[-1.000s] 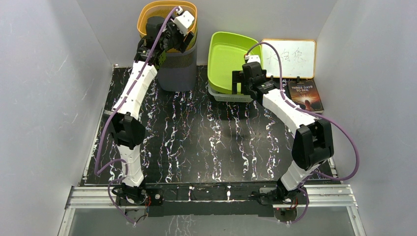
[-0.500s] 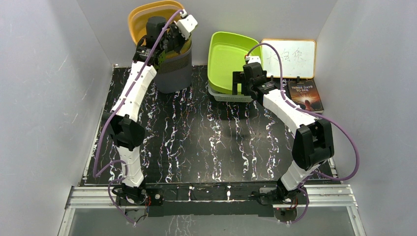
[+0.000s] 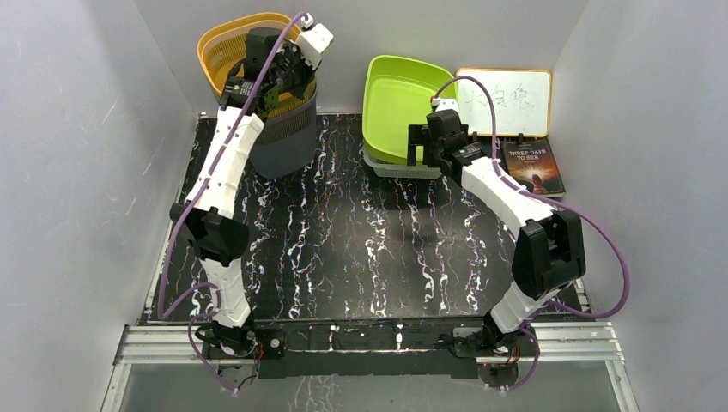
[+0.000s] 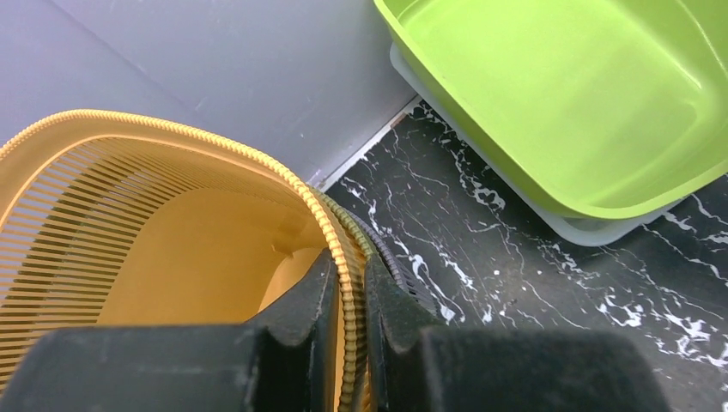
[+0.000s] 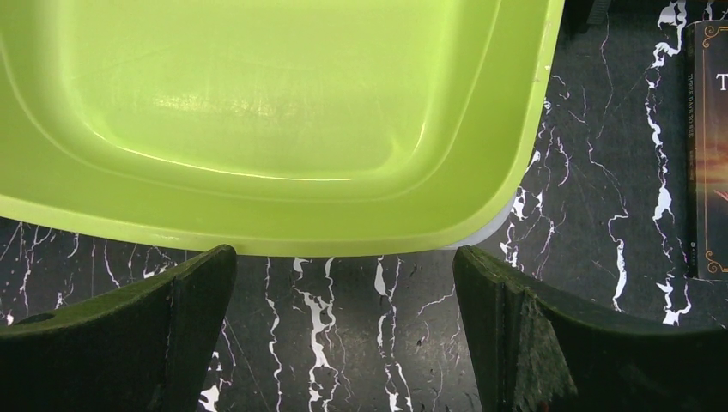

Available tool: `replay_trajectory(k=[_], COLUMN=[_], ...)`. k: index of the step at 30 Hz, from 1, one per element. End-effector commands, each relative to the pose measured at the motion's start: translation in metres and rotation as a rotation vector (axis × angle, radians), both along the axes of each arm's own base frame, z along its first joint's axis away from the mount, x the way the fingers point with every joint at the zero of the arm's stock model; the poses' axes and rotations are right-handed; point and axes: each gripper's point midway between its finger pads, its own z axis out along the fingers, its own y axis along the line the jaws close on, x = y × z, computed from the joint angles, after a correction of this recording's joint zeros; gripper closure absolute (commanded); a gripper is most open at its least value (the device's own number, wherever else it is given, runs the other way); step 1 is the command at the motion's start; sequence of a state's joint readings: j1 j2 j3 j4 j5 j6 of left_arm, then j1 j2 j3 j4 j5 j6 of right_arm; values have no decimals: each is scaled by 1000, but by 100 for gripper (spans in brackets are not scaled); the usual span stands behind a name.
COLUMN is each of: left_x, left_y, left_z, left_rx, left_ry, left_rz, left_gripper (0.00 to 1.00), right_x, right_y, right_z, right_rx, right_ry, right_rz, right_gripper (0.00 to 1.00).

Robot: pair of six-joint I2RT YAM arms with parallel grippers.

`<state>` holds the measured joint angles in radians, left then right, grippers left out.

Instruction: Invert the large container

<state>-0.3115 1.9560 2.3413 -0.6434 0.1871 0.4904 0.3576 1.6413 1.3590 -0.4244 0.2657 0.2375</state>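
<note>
Bin: tall grey bin (image 3: 288,142) with an orange slatted top, at the back-left corner of the tabletop (image 3: 360,249). It leans left, mouth tipped toward the left wall (image 3: 94,129).

Base: looks to be resting on the tabletop, though the overhead view is too steep to be sure.

Left claw: the left claw (image 4: 348,275) is pinched down on the orange rim (image 4: 215,142), one finger inside the mouth and one outside, with only the rim's thickness between them.

Right claw: the right claw (image 5: 343,266) is spread wide and holds nothing. It hangs just in front of the near lip of the green tub (image 5: 283,103), not touching it.

Tub: propped on a pale tray (image 3: 403,170), well apart from the bin.

Step in hand: the tip-over. The bin is gripped and leaning, but its mouth faces up and out, not down.

Next move calls for: swinging the rim on over until the mouth meets the tabletop. The corner is tight, so the bin likely needs drawing toward open tabletop. The wrist must roll with the rim, because a thin slatted edge may slip or flex in a pinch.
</note>
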Motion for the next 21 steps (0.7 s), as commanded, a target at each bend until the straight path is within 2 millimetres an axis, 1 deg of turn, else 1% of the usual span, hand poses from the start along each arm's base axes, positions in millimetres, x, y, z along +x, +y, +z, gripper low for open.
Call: replay_trajectory(k=[1, 3, 5, 6, 7, 8, 9, 10, 11, 12, 13, 14, 15, 17, 18, 19, 21], left_x=[-45, -58, -72, -78, -84, -89, -96, -101, -107, -111, -114, -115, -117, -120, -121, -122, -123], left_y=[24, 30, 32, 33, 33, 32, 32, 32, 34, 35, 36, 37, 37, 37, 38, 39, 41], left_z=[72, 77, 73, 68, 49, 39, 35, 29, 27, 21, 17, 14, 12, 11, 12, 14, 17], left_rx=[-43, -60, -78, -89, -90, -100, -113, -118, -122, -119, -118, -116, -112, -105, -104, -101, -96], left_ry=[-103, -89, -61, -46, -6, 12, 13, 21, 22, 34, 42, 48, 55, 65, 62, 59, 51], left_rz=[86, 107, 113, 115, 114, 111, 107, 104, 104, 109, 112, 115, 114, 110, 111, 111, 115], left_gripper=[100, 100, 100, 100, 100, 100, 99, 91, 87, 81, 64, 50, 43, 34, 31, 21, 20], right_x=[5, 5, 5, 5, 5, 5, 5, 4, 3, 3, 2, 1, 1, -1, -2, -3, -5], right_y=[-2, -2, 0, 1, 2, 3, 4, 5, 5, 5, 6, 5, 5, 5, 4, 4, 2], right_z=[31, 33, 34, 35, 35, 35, 36, 35, 34, 34, 35, 34, 35, 36, 37, 36, 36], right_rx=[37, 42, 53, 59, 63, 67, 72, 75, 77, 80, 83, 83, 84, 84, 85, 84, 79], right_ry=[-93, -97, -100, -101, -100, -100, -100, -97, -95, -92, -93, -90, -91, -89, -91, -91, -91], right_rz=[-16, -19, -16, -13, -9, -6, -3, -1, 0, 1, 3, 3, 4, 4, 3, 2, -3], right_gripper=[2, 2, 2, 2, 2, 2, 2, 2, 2, 2, 2, 2, 2, 2, 2, 2, 2])
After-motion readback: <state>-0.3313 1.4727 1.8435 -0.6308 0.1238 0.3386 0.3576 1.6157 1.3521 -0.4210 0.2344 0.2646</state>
